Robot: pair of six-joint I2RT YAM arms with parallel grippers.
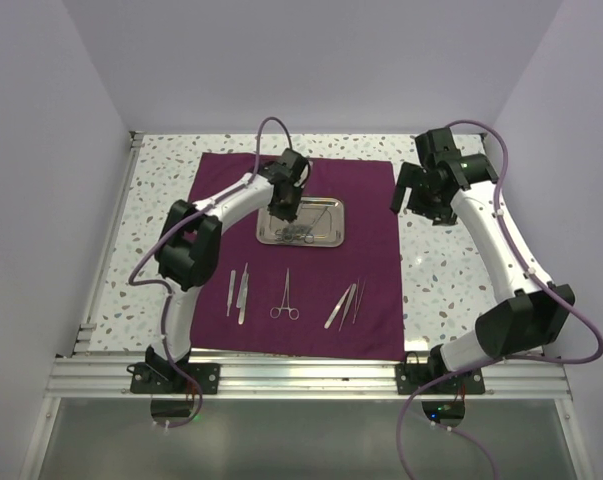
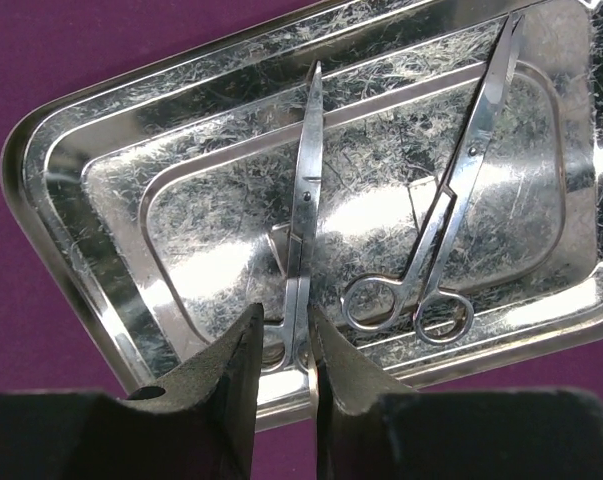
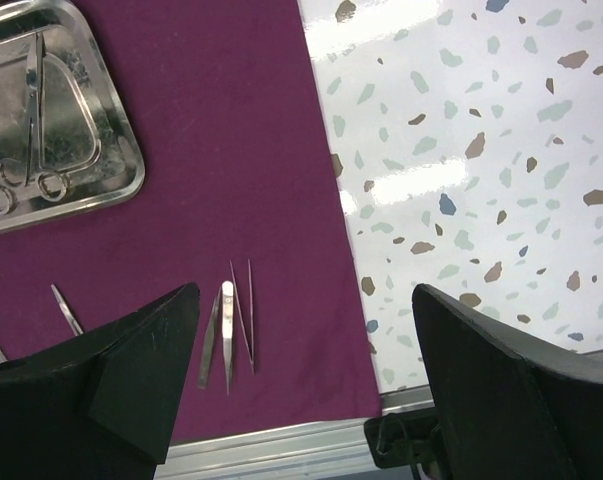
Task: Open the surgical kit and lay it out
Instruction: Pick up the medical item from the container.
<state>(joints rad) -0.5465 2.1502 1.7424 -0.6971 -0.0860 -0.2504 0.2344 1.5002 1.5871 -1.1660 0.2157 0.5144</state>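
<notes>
The surgical kit's maroon cloth (image 1: 371, 300) lies spread flat, with the steel tray (image 1: 331, 238) at its centre back. Two ring-handled scissors lie in the tray (image 2: 71, 250): a straight pair (image 2: 306, 200) and an angled pair (image 2: 451, 210). My left gripper (image 2: 287, 335) is down at the tray's near rim. Its fingers stand narrowly apart either side of the straight pair's shanks, with a sliver of gap on the left side. On the cloth in front lie tweezers (image 1: 238, 292), ring-handled forceps (image 1: 286, 297) and more tweezers (image 1: 345, 304). My right gripper (image 1: 417, 203) hovers wide open and empty over the cloth's right edge.
Speckled tabletop (image 3: 481, 150) surrounds the cloth (image 3: 231, 150). An aluminium rail (image 1: 301, 372) runs along the near edge, and white walls close in the back and both sides. In the right wrist view the tweezers (image 3: 228, 335) lie just right of the left finger's tip.
</notes>
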